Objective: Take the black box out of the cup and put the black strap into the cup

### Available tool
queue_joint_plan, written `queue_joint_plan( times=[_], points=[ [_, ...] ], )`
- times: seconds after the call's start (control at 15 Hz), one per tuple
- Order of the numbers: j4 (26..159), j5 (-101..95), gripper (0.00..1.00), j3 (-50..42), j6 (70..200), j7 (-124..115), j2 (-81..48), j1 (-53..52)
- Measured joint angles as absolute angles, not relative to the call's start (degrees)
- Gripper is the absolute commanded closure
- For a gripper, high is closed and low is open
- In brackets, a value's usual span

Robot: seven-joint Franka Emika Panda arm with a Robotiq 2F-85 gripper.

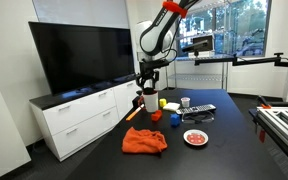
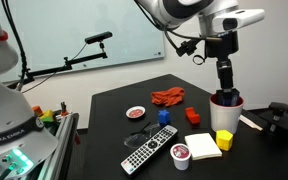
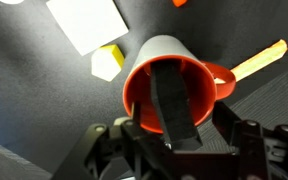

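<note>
The white cup (image 3: 149,80) stands on the dark table; it also shows under the arm in both exterior views (image 1: 150,101) (image 2: 227,100). The black box (image 3: 174,100), a long black block, stands tilted inside the cup, and its upper end sticks out toward the wrist. My gripper (image 3: 179,135) hangs straight above the cup (image 1: 149,86) (image 2: 224,82). Its fingers are apart, one on each side of the box's upper end, with a gap showing beside the box. I cannot make out the black strap in any view.
Near the cup lie a yellow block (image 3: 107,62), a white pad (image 3: 87,22) and a wooden spoon (image 3: 256,58). Farther off are an orange cloth (image 2: 168,97), a remote (image 2: 149,150), a white can (image 2: 181,155), a small plate (image 2: 136,113) and a dark object (image 2: 280,117).
</note>
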State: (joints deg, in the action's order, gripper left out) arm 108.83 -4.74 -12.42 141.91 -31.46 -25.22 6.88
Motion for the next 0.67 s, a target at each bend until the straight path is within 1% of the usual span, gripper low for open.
queue_joint_plan(
  times=[0.07,0.13,0.33,0.67],
  points=[
    [108.8,-4.7,0.65,-12.4,141.9,-31.5,-25.2,6.9],
    [108.8,-4.7,0.73,-12.4,141.9,-31.5,-25.2,6.9],
    [108.8,-4.7,0.93,-12.4,141.9,-31.5,-25.2,6.9],
    [108.4,-4.7,0.92,-12.4,141.9,-31.3,-24.9,6.9]
  ],
)
